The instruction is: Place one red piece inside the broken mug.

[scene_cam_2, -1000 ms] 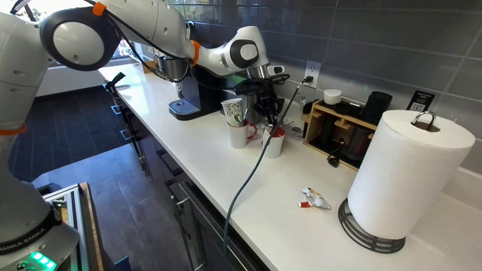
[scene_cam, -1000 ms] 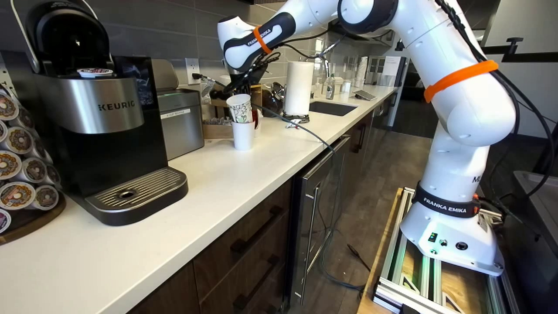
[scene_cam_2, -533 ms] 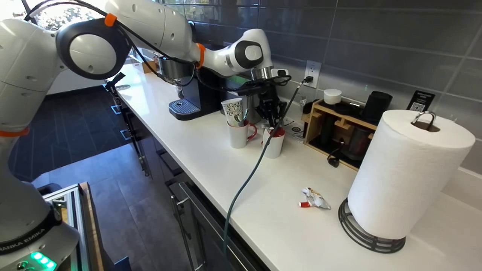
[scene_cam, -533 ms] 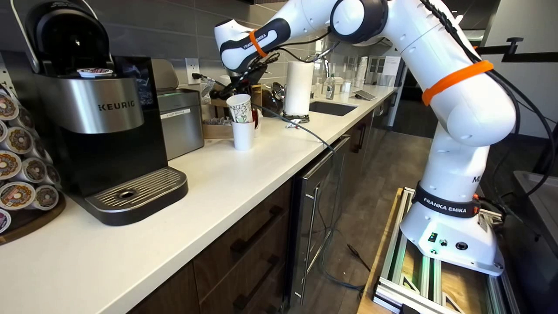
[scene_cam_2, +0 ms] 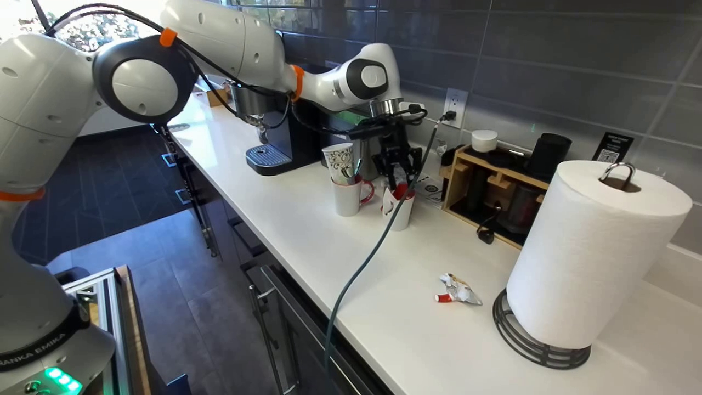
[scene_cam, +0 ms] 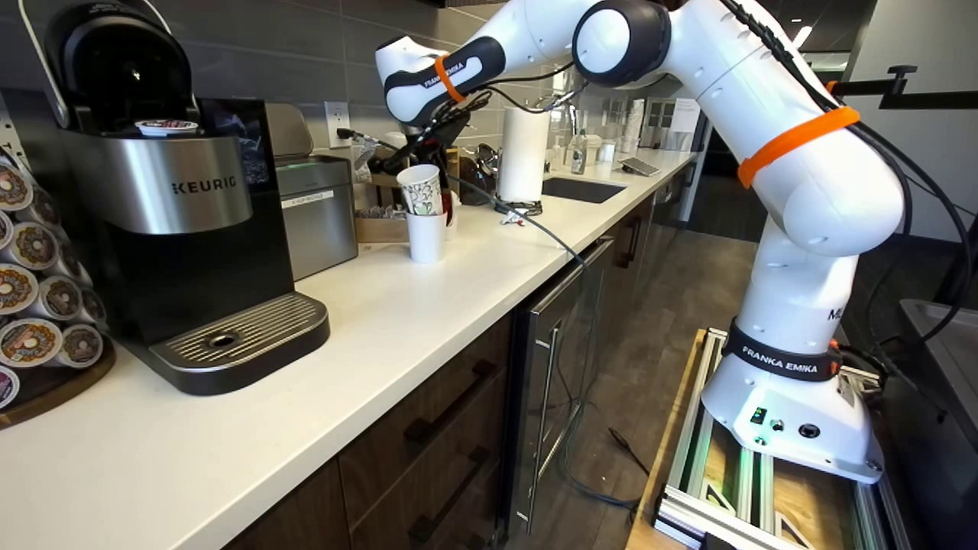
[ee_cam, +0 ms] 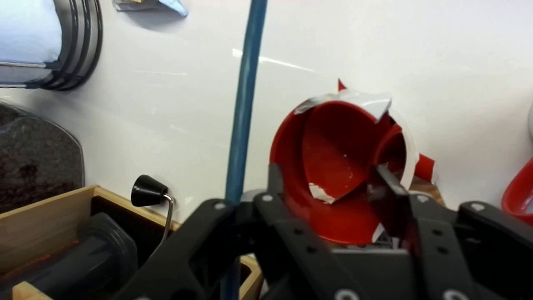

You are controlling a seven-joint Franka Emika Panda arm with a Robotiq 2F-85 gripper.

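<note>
The broken mug (ee_cam: 349,235), white outside and red inside with a jagged rim, fills the middle of the wrist view. It stands on the counter in an exterior view (scene_cam_2: 402,215); elsewhere it is mostly hidden behind another mug. A red piece (ee_cam: 333,141) with a chipped white edge lies inside the mug. A curved red surface (ee_cam: 393,146) shows by the right wall; I cannot tell if it is a separate piece. My gripper (ee_cam: 331,177) is open over the mug with its fingers wide apart and nothing seen between them. It is also above the mug outside (scene_cam_2: 402,180).
A whole mug (scene_cam_2: 346,200) holding a paper cup (scene_cam_2: 339,163) stands beside the broken mug. A blue-green cable (ee_cam: 243,116) runs close past my left finger. A wooden organizer (scene_cam_2: 455,189), paper towel roll (scene_cam_2: 598,258), foil wrapper (scene_cam_2: 460,289) and coffee maker (scene_cam_2: 299,126) stand or lie around.
My fingers looked close together at the mug's mouth and now stand apart. The arm's elbow has moved lower, and the wrist has shifted slightly toward the cable.
</note>
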